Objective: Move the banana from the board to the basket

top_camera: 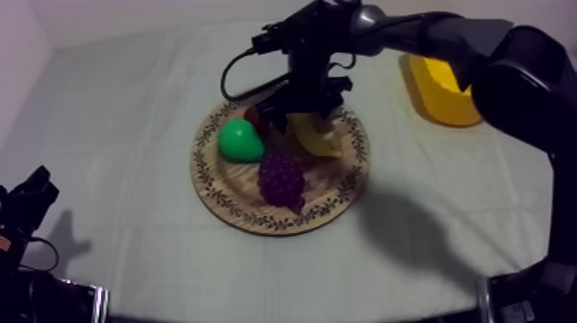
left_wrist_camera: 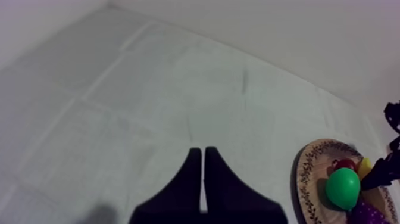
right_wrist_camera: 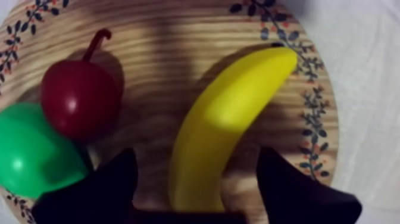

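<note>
Straddled banana (right_wrist_camera: 226, 113) on wooden board (right_wrist_camera: 178, 36) with right gripper (right_wrist_camera: 193, 159) open; grasp, lift, yellow basket (top_camera: 442, 90) drop undone.

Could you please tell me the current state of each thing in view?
Board: flat, carrying four fruits.
Right gripper: open, straddling the banana.
Banana: lying on the board, not yet gripped.
Small red fruit: on the board, against the pear.
Pear: lying on the board.
Grapes: lying on the board.
Basket: upright, contents unclear.
Left gripper: shut on nothing, away from the board.
</note>
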